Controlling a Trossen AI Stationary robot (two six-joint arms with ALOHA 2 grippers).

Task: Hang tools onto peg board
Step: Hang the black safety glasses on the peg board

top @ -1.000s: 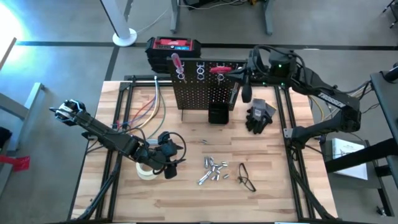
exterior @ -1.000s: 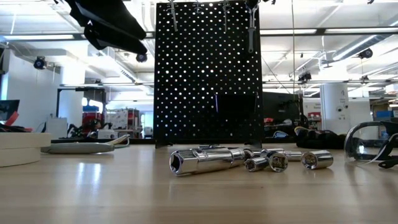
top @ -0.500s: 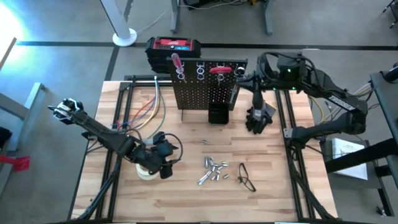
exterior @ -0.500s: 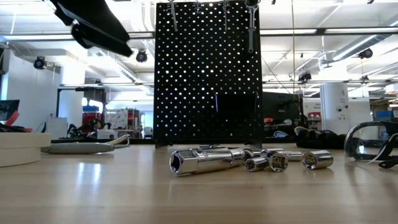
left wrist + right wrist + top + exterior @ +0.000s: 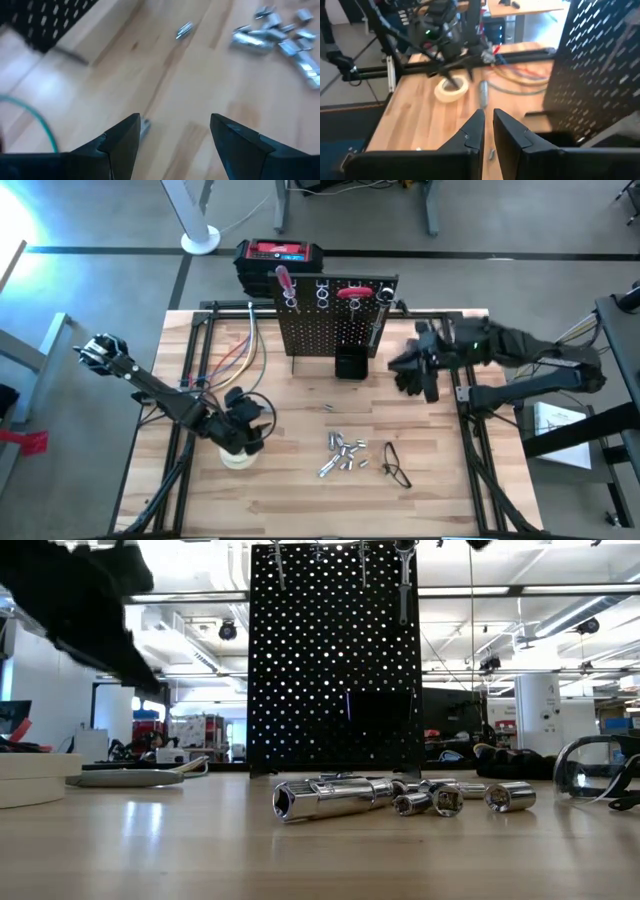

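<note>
The black peg board [image 5: 335, 320] stands at the table's far middle, also in the low view [image 5: 335, 660]. Two red-handled tools [image 5: 285, 284] and a grey wrench [image 5: 403, 585] hang from its top hooks. Several silvery sockets [image 5: 344, 455] lie on the table in front of it. A grey metal tool [image 5: 483, 92] lies flat beside the tape roll. My left gripper [image 5: 175, 120] is open and empty, above the tape roll [image 5: 236, 456]. My right gripper [image 5: 489, 114] is shut and empty, over the black gloves [image 5: 412, 383] to the right of the board.
A small black bin [image 5: 349, 365] stands at the board's foot. A lone small bit [image 5: 327, 407] lies in front of it. Safety glasses [image 5: 397, 466] lie right of the sockets. Cables [image 5: 235, 355] lie left of the board. A red-and-black box [image 5: 280, 255] stands behind it.
My right gripper has drawn away from the peg board's upper right corner, toward the table's near right, and has come down over the gloves. My left gripper has moved a little toward the table's left and far edges, over the tape roll. The tools have stayed put.
</note>
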